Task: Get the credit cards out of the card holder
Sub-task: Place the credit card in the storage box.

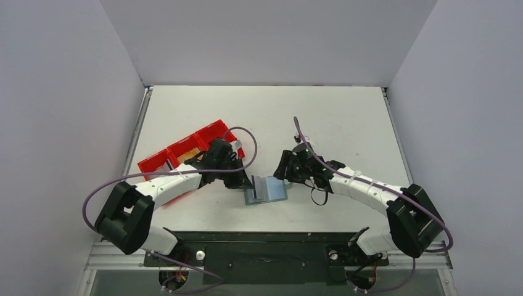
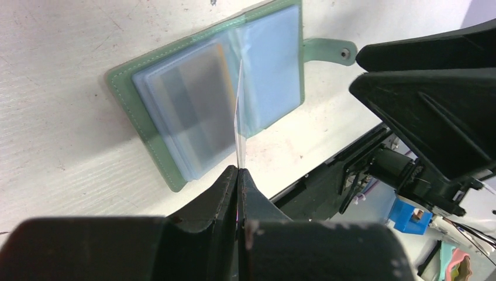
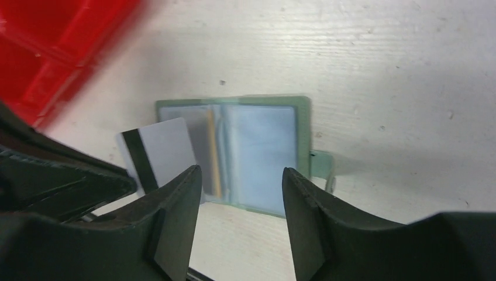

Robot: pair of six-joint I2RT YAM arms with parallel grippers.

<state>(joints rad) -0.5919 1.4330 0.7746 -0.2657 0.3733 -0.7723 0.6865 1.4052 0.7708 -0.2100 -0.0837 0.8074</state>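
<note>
The grey-green card holder (image 1: 271, 190) lies open on the table, its clear sleeves (image 2: 193, 111) facing up. My left gripper (image 2: 238, 171) is shut on a credit card (image 3: 159, 153), white with a black stripe, and holds it on edge over the holder's left half. In the left wrist view that card (image 2: 239, 111) shows only as a thin line. A tan-yellow card edge (image 3: 212, 153) shows inside the holder (image 3: 263, 153) near its fold. My right gripper (image 3: 240, 190) hangs open just above the holder's right side, nothing between its fingers (image 3: 301, 202).
The red three-compartment tray (image 1: 185, 150) stands left of the holder, behind the left arm, with something tan in its middle compartment (image 1: 190, 154). The holder's small tab (image 2: 327, 50) sticks out on the right. The right gripper's black fingers (image 2: 427, 88) are close by.
</note>
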